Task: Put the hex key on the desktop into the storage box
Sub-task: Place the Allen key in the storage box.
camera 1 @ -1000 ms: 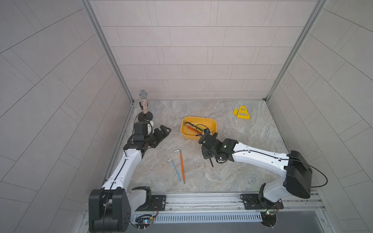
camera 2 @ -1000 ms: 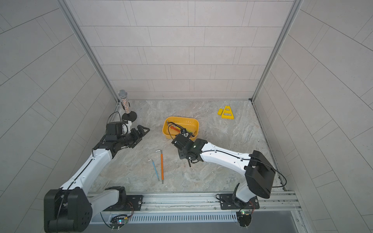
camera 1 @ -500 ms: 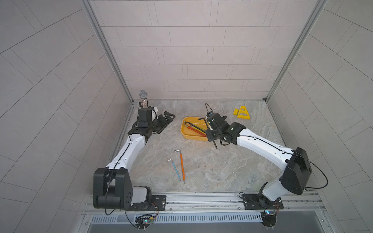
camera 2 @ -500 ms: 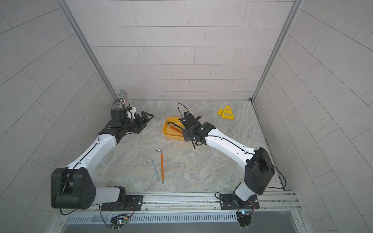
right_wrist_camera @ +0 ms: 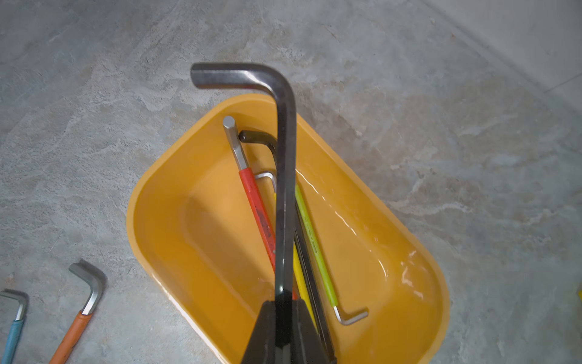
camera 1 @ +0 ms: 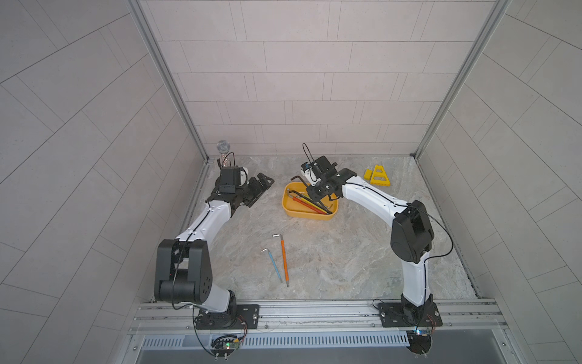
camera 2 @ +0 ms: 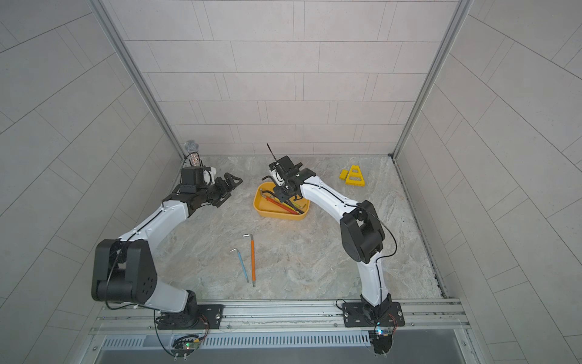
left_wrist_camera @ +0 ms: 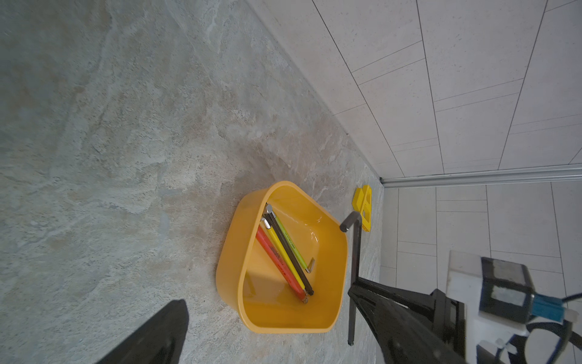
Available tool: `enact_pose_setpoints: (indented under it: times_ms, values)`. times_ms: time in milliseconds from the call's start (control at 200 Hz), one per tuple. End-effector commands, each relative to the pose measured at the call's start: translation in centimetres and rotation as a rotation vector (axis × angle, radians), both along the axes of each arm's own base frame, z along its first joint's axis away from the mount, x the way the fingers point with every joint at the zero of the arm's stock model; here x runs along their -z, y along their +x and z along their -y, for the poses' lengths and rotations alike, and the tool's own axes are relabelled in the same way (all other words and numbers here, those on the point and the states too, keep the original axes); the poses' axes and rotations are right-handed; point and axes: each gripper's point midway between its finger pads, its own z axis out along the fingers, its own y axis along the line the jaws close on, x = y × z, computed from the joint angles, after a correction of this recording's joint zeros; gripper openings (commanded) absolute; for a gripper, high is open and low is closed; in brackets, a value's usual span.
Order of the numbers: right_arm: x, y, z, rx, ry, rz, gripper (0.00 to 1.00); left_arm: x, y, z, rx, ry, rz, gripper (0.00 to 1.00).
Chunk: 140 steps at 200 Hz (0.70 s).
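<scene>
gripping a dark hex key (right_wrist_camera: 285, 189) partway along its long shaft, with the right gripper (right_wrist_camera: 285, 302) clenched tight on it and carrying it in the air above the storage box (right_wrist_camera: 204, 236), not yet lying inside. pointing the bent short arm out toward one corner of the rim, possibly reaching over or past it; hard telling which from these angles. risking, on letting go here, a catch on that rim and a tip-out onto the desktop (camera 1: 346, 258). risking too a clatter onto the red key (right_wrist_camera: 256, 205), the green key (right_wrist_camera: 311, 239) and the others already resting diagonally in the box, with a bounce knocking them about. pinching smooth steel between narrow tips, and so inviting a swivel of the shaft during any lowering. leaving an orange hex key (camera 1: 284, 261) and a blue hex key (camera 1: 273, 264) lying side by side on the desktop, well apart from the box, so looking some way from finishing. hovering with the left gripper (camera 1: 264, 193) spread open and empty near the box, and courting a clash of arms if reaching in at the same time.
</scene>
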Motion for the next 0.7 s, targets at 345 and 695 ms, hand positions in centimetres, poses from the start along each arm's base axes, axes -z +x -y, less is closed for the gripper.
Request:
enact_pose_setpoints:
  times_ms: [345,695]
  values:
    - [4.3,2.9,0.8,-0.077,-0.146,0.026,0.00,-1.4,0.1,-0.6,-0.025,-0.019,0.058,1.00]
    - [6.3,3.2,1.0,-0.036,-0.136,0.027,0.03,-1.0,0.0,-0.5,-0.031,-0.043,0.051,1.00]
